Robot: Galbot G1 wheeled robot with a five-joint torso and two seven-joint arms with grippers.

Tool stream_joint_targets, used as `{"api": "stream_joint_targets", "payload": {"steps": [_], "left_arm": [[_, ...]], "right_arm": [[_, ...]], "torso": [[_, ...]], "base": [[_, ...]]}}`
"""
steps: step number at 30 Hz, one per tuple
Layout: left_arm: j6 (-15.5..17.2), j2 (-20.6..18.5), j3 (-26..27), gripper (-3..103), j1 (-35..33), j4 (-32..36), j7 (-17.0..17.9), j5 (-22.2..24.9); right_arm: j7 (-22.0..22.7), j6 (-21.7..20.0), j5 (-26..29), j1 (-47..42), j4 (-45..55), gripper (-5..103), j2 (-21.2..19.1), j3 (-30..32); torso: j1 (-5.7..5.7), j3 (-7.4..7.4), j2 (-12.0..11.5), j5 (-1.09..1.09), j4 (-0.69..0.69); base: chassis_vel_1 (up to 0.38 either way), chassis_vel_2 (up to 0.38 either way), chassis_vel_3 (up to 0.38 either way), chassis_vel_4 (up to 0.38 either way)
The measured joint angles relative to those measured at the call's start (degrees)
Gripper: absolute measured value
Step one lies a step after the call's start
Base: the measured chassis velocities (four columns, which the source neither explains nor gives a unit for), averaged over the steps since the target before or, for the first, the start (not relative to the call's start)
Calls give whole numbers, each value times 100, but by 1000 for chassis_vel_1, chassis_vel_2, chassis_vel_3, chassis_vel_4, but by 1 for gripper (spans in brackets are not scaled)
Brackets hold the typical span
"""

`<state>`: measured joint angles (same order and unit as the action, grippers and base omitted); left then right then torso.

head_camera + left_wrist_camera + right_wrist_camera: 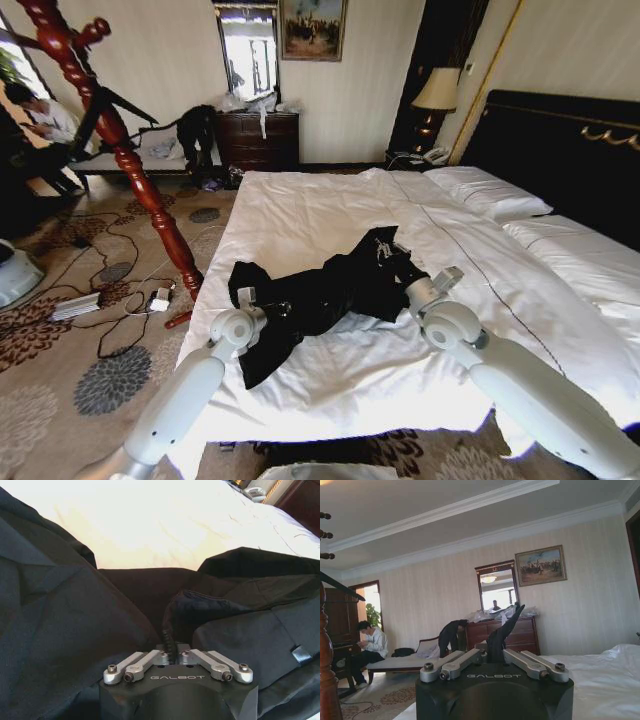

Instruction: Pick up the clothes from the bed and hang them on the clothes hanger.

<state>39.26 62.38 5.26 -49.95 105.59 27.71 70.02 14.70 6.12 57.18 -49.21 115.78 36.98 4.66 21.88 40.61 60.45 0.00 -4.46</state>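
The left gripper (172,656) pinches a fold of the large black, slightly shiny jacket (320,295), which lies crumpled on the wide white-duveted bed (320,215) around it. The right gripper (495,652), clamped on another fold, should rise evenly alongside.

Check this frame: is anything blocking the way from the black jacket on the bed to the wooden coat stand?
Nothing visible does. The jacket lies on the bed near the edge facing the coat stand, which stands on the carpet beside it. Only cables and white power adapters lie on the floor around its base. Left gripper and right gripper are both closed on fabric.
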Motion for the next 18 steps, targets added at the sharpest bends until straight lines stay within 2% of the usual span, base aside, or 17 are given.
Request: {"api": "stream_joint_targets", "payload": {"steps": [2,4,12,16,18], "left_arm": [[0,-8,19,6,-19,19,5,26],[0,-20,63,0,-63,55,8,62],[-78,-46,255,0,-156,216,-19,67],[-289,-242,653,0,-12,588,-82,180],[-421,-538,837,0,241,799,-98,342]], "right_arm": [[1,2,3,1,1,1,-5,6],[9,12,15,10,2,1,-10,23],[79,23,103,53,9,1,-10,68],[119,77,280,222,42,1,-113,203],[123,121,441,406,55,1,-221,293]], "torso": [[0,0,0,0,0],[0,0,0,0,0],[0,0,0,0,0],[0,0,0,-1,0],[0,0,0,-1,-1]], "base": [[0,0,0,0],[0,0,0,0],[0,0,0,0],[0,0,0,0],[0,0,0,0]]}}
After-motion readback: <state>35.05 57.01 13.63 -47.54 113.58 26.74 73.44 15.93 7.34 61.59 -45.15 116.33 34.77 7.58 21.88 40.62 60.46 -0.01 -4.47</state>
